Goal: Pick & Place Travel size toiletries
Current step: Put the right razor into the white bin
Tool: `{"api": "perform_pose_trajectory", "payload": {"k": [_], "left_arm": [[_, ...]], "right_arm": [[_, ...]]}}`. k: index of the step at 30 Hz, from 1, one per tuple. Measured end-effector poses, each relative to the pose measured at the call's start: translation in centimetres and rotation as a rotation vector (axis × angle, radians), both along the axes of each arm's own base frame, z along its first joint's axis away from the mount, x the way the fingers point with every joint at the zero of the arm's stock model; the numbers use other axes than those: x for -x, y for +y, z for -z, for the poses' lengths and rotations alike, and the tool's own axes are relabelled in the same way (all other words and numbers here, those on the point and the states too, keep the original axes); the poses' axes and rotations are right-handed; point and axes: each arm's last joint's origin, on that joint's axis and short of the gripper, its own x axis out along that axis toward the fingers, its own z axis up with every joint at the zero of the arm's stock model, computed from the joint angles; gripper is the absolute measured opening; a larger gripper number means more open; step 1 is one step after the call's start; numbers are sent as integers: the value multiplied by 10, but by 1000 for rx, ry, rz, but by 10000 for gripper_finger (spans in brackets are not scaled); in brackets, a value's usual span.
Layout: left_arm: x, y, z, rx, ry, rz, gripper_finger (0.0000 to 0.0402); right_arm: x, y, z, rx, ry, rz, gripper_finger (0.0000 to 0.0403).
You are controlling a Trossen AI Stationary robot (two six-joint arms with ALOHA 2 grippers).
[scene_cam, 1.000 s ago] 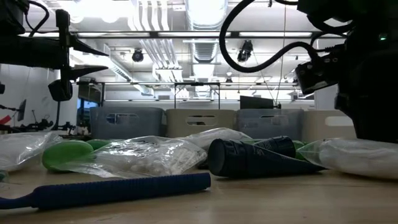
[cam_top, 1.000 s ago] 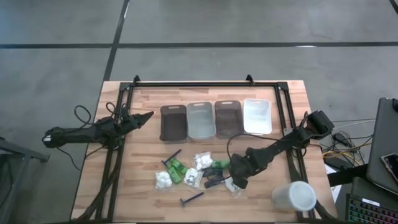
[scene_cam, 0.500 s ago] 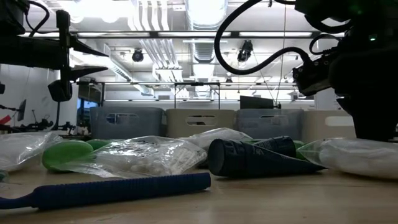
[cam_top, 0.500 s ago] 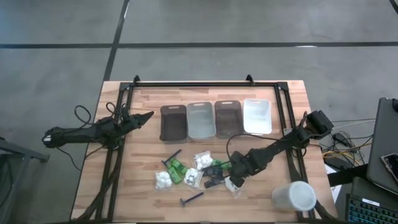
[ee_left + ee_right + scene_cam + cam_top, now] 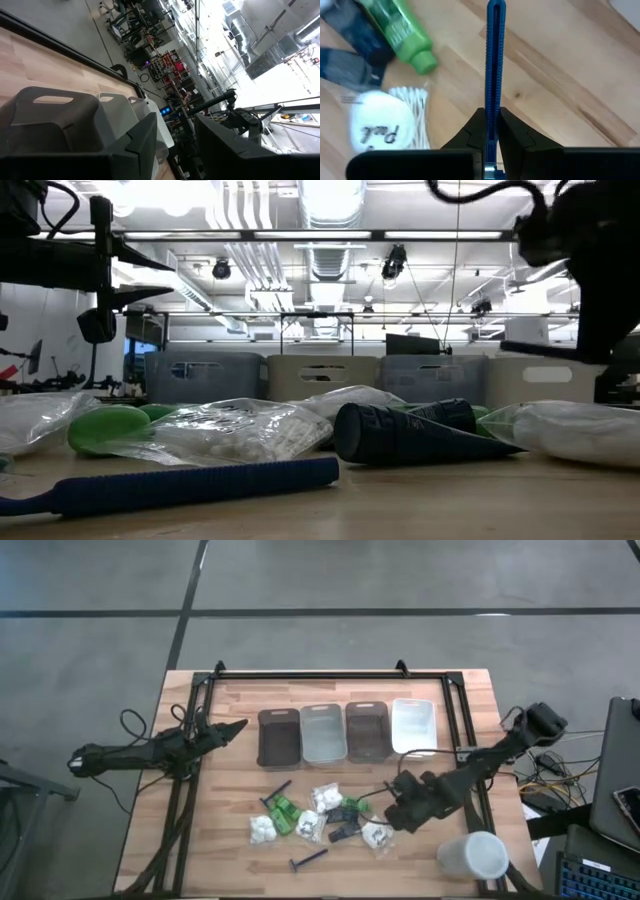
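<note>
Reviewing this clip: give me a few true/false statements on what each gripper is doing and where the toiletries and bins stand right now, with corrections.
1. The right gripper is shut on a blue razor stick. True.
2. The left gripper is down in the pile of toiletries. False: it waits at the table's left side, beside the row of bins, holding nothing.
3. Four bins stand in a row at the far side of the table. True.
4. The white cup stands inside one of the bins. False: it lies on the table near the right front corner.
5. A green bottle lies on the wood near a packet of cotton swabs. True.
</note>
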Motion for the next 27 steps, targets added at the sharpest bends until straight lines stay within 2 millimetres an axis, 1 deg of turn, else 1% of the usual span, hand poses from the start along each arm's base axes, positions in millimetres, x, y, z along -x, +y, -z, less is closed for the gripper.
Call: {"api": "perform_pose_trajectory", "payload": {"k": [4, 7, 11, 14, 16, 21, 24, 27], "left_arm": [[0, 0, 1, 0, 7, 1, 138], [0, 0, 1, 0, 8, 1, 138], [0, 0, 1, 0, 8, 1, 138], [0, 0, 1, 0, 8, 1, 138], [0, 0, 1, 0, 9, 1, 138], [0, 0, 1, 0, 10, 1, 138], [0, 0, 1, 0, 10, 1, 138], [0, 0, 1, 0, 10, 1, 138]], "right_arm": [[15, -9, -10, -25, -68, 51, 23], [23, -16, -15, -10, -123, 96, 23], [32, -27, -33, 25, -263, 179, 23], [40, -38, -47, 87, -347, 241, 23], [46, -48, -55, 113, -375, 308, 23], [59, -83, -65, 163, -343, 476, 23], [60, -104, -67, 164, -325, 560, 23], [60, -127, -65, 165, -244, 599, 23]]}}
